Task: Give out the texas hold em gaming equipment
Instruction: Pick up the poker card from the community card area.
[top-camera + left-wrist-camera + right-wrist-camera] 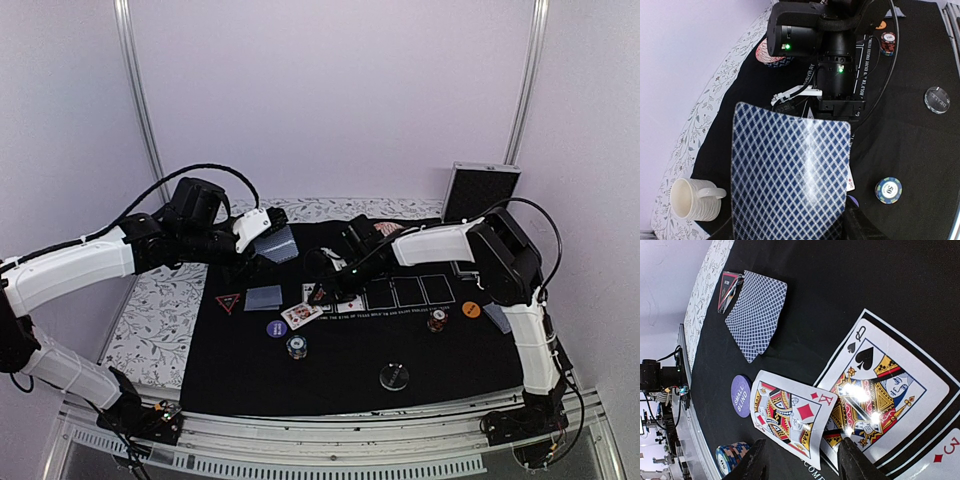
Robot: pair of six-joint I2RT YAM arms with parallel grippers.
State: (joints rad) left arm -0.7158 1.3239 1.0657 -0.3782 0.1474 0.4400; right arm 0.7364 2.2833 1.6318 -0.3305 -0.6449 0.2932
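My left gripper (267, 237) is shut on a blue-checked playing card (790, 170), held upright above the black mat's back left. The card hides its jaws in the left wrist view. My right gripper (804, 442) hangs open low over the mat's centre. The king of diamonds (792, 417) lies between its fingers, one edge lifted over the queen of spades (885, 390). Beside them are a three of diamonds (940, 455), a purple small-blind disc (741, 395), a chip stack (732, 457), face-down cards (756, 314) and the red-edged triangle (729, 289).
A clear disc (394, 377) lies near the front; a second chip stack (437, 320), an orange disc (471, 310) and more face-down cards (497, 318) sit at the right. A cream mug (692, 199) and red patterned bowl (771, 55) stand at the mat's back. A dark box (480, 192) leans behind.
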